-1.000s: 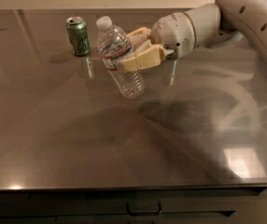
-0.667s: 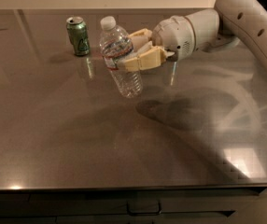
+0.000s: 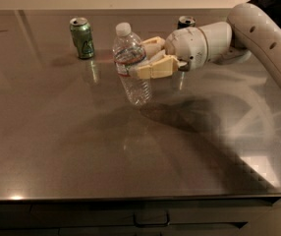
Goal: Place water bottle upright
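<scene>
Over the steel counter (image 3: 57, 146), the hand (image 3: 141, 59) is clamped on the tilted water bottle (image 3: 133, 85) at its label, writing unreadable.

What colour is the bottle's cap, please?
White cap, in the camera view; the gripper holds the bottle by its middle.

A: Bottle?
B: water bottle (image 3: 136, 87), clear ribbed, white cap, nearly upright, slight tilt, middle of table (image 3: 81, 151).
A: Held?
B: Yes, gripper (image 3: 140, 58) clamps its label band from the right.
</scene>
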Motion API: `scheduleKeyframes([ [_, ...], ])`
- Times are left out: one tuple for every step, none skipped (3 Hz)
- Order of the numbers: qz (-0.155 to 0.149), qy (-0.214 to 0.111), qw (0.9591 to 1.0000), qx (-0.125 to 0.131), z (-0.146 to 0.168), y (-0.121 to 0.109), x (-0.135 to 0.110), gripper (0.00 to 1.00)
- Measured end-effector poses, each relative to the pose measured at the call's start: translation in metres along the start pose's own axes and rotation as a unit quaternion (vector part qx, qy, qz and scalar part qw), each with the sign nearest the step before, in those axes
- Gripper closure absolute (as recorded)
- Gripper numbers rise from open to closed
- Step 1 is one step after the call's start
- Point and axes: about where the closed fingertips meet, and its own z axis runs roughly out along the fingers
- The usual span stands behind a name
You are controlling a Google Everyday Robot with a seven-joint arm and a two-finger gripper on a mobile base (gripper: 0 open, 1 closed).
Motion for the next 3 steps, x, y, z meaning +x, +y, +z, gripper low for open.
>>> scheduleKeyframes([
  [0.005,-0.011,0.9999,0.005,-0.005,0.000,0.008,1.00],
  [0.006,-0.025,0.9996,0.008,-0.011,0.001,0.014,1.00],
  [0.004,-0.036,0.9993,0.007,-0.013,0.002,0.019,1.00],
])
